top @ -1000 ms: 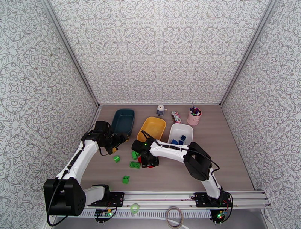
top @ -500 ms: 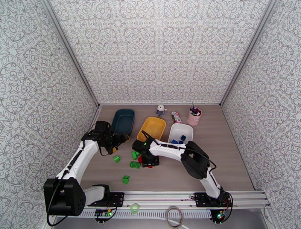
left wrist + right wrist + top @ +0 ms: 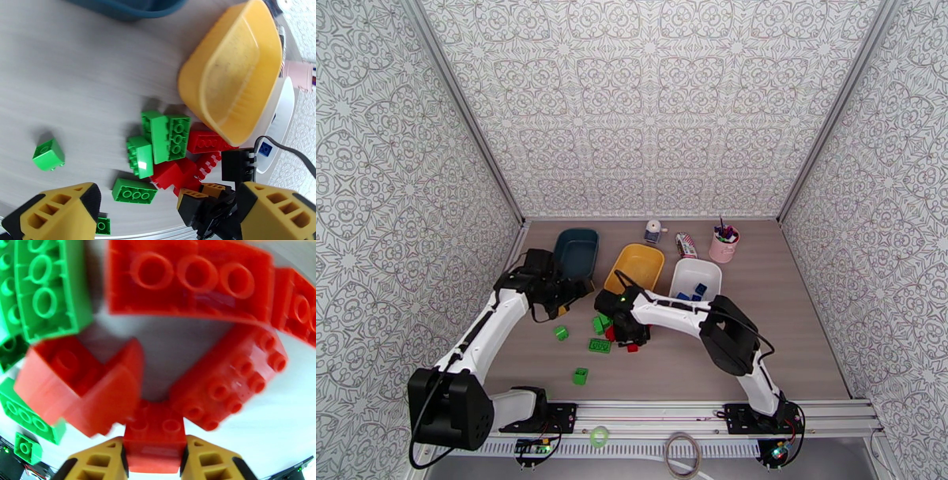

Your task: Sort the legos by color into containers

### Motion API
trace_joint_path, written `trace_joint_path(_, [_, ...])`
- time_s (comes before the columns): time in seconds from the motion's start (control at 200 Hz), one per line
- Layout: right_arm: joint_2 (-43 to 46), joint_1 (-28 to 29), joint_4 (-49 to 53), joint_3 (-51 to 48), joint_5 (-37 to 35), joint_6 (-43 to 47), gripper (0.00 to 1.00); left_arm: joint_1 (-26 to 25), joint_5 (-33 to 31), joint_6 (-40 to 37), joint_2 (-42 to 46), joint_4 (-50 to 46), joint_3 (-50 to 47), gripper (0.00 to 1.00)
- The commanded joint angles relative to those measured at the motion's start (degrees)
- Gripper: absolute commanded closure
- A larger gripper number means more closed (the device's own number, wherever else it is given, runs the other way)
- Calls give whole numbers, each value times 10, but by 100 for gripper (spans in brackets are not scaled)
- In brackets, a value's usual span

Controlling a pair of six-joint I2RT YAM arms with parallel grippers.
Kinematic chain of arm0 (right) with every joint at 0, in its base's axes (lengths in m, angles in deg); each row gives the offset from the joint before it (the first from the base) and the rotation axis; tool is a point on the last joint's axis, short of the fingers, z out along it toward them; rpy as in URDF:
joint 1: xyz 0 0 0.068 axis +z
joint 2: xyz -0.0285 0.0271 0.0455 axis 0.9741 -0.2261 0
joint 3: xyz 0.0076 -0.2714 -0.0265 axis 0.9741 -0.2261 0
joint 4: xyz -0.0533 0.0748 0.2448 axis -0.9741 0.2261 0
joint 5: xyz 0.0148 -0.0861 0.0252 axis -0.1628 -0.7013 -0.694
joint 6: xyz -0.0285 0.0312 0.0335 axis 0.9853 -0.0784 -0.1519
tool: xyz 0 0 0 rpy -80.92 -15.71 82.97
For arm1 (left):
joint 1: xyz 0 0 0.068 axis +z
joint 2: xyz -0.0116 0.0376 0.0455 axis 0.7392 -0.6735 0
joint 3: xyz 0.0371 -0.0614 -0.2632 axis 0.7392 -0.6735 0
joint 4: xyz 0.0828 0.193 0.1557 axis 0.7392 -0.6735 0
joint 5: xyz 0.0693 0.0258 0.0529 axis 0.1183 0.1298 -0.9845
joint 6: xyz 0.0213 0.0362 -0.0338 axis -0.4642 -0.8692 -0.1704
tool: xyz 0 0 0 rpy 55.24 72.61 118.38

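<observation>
A heap of red and green bricks lies in front of the yellow tray [image 3: 634,268]; the teal tray [image 3: 575,254] and white tray [image 3: 695,278] flank it. The left pincer [image 3: 569,294], jaws wide apart, hangs off its left corner, near enough for the arms to clash. The right pincer [image 3: 154,455] is clamped on a red brick [image 3: 155,433] in the heap [image 3: 173,158] just in front of that tray; touching neighbours may drag along or knock it loose.
</observation>
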Motion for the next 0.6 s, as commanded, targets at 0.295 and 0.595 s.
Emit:
trace_joint_path(0.295, [166, -68, 54, -37, -66, 6, 71, -83, -27, -3, -63, 20, 82, 3])
trace_joint_path(0.595, [127, -193, 26, 63, 5, 81, 71, -128, -83, -1, -102, -3, 139, 4])
